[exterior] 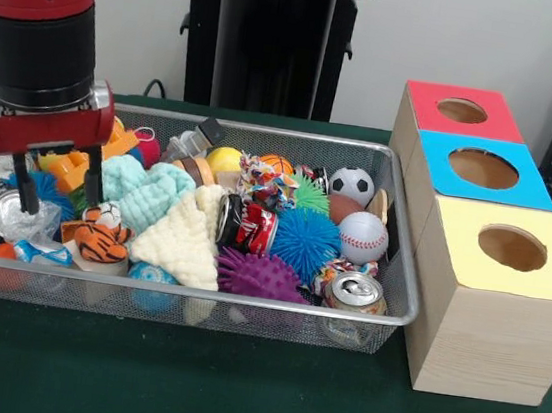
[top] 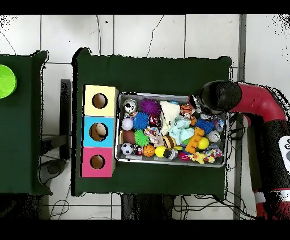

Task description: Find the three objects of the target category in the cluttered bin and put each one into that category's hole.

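Observation:
My gripper [exterior: 59,188] hangs open over the left end of the wire mesh bin [exterior: 242,315], its black fingertips [exterior: 26,198] just above a crushed silver can [exterior: 8,216] and a blue spiky ball [exterior: 54,189]; nothing is held. A tiger plush [exterior: 101,237], mint cloth [exterior: 147,191] and cream cloth [exterior: 186,241] lie just right of it. Further right are a soccer ball [exterior: 352,184], a baseball [exterior: 363,237] and a dented can [exterior: 354,292]. In the overhead view the arm's wrist [top: 214,97] hides the gripper above the bin's [top: 118,130] corner.
Three wooden boxes with round holes stand right of the bin: red top [exterior: 430,100], blue top [exterior: 532,193], yellow top [exterior: 460,264]. Blue [exterior: 307,241] and purple [exterior: 257,275] spiky balls, a red can [exterior: 253,226] and a yellow ball [exterior: 223,160] crowd the middle.

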